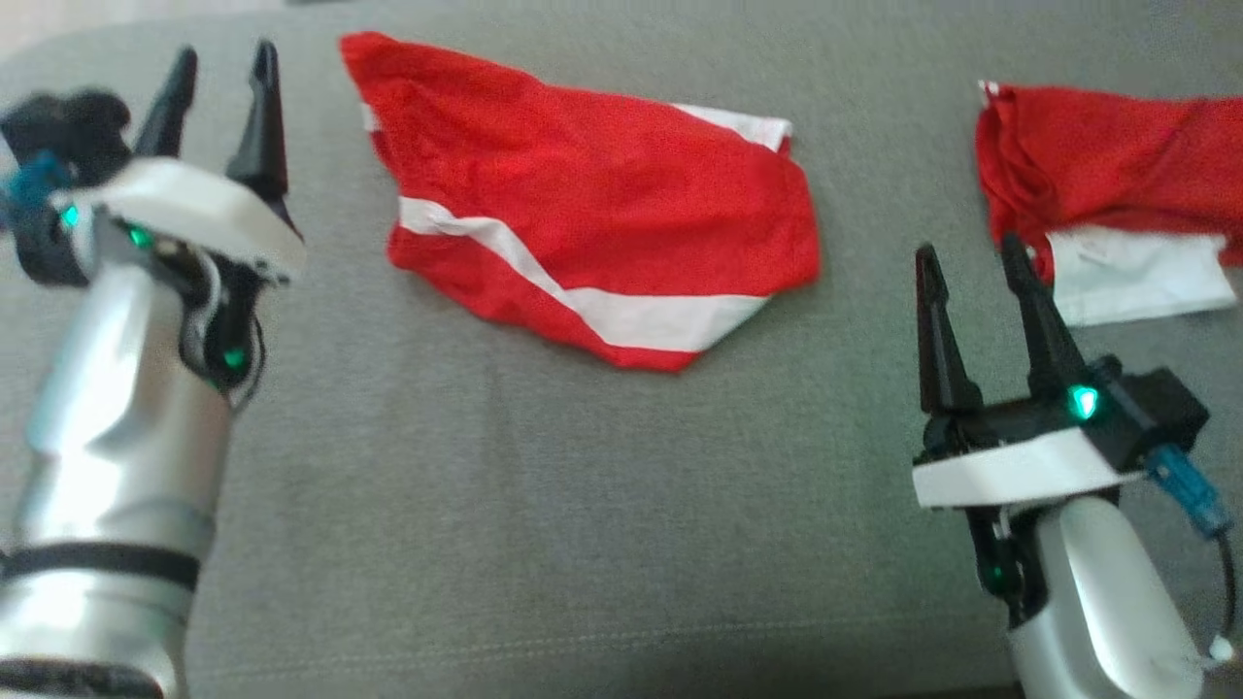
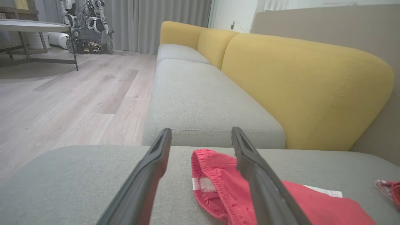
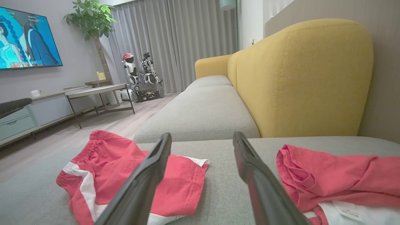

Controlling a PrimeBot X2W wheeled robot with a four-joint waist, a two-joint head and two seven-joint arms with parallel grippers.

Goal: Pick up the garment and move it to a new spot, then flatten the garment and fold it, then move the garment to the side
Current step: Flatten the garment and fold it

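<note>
The grey fabric sofa seat (image 1: pixel 544 505) carried the red, white-striped cloth shorts (image 1: pixel 602 214) near its far edge, loose and rumpled; flattening, folding and the move aside seemed outstanding. A crumpled red-and-white garment (image 1: pixel 1097 165) lay at the right edge. The left gripper (image 1: pixel 221 58) and right gripper (image 1: pixel 966 248) stood wide, empty.

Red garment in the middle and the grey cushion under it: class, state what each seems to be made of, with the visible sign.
Red garment: probably a light synthetic knit or mesh, matte; fine dotted texture, soft creases, gathered elastic waistband. The fibre itself cannot be told. Grey cushion: woven upholstery fabric, matte; coarse flecked weave and a stitched seam.
</note>
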